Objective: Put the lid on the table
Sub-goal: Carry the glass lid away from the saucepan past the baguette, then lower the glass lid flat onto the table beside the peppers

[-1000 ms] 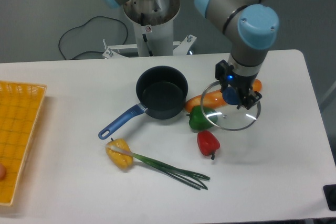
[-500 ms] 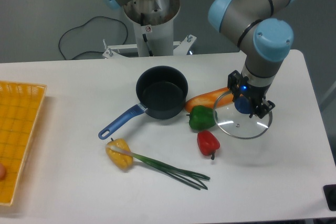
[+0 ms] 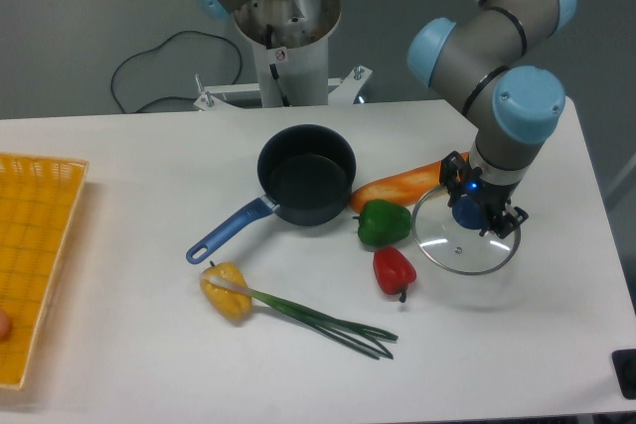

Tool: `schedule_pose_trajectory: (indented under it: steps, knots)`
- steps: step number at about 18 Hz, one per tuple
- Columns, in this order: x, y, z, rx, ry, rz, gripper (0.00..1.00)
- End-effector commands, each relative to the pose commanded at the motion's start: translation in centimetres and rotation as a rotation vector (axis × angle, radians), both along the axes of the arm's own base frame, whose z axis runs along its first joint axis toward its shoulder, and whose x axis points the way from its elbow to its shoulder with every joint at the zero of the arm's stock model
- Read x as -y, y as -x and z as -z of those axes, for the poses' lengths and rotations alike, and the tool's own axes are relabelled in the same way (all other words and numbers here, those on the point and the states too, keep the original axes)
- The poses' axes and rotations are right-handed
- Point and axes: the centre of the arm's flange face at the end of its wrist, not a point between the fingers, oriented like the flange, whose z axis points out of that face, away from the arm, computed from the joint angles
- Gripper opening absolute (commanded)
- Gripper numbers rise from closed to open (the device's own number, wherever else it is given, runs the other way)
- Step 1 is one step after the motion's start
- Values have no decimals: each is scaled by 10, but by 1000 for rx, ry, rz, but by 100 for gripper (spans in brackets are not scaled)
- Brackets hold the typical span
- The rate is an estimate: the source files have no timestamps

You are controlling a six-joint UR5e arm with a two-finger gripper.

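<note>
The round clear glass lid point(image 3: 459, 243) with a thin metal rim hangs low over the white table point(image 3: 517, 335) at the right, just right of the green pepper. My gripper point(image 3: 479, 213) is shut on the lid's blue centre knob point(image 3: 467, 213) from above. The lid's rim is held clear of the tabletop. The open dark saucepan point(image 3: 306, 175) with a blue handle stands left of it, apart from the lid.
An orange baguette point(image 3: 402, 184), a green pepper point(image 3: 383, 222) and a red pepper point(image 3: 394, 269) lie close to the lid's left side. A yellow pepper point(image 3: 227, 292) and green onions point(image 3: 328, 322) lie in front. A yellow woven tray point(image 3: 35, 255) is at the far left.
My gripper has carried the lid to the right and downward, off the baguette and green pepper, closer to the tabletop. The other things have not moved.
</note>
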Motion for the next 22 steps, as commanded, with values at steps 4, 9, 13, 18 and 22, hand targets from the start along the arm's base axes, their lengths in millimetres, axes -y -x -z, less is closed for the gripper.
schedule_pose_trajectory:
  steps: [4, 9, 13, 18, 22]
  knots:
    - [-2, 4, 12, 11, 5, 0, 48]
    - [-3, 8, 28, 8, 26, 4, 48]
    - [-2, 10, 34, -3, 77, 11, 48]
    - [-3, 11, 42, 4, 86, 11, 49]
    - [-4, 11, 47, 9, 90, 12, 49]
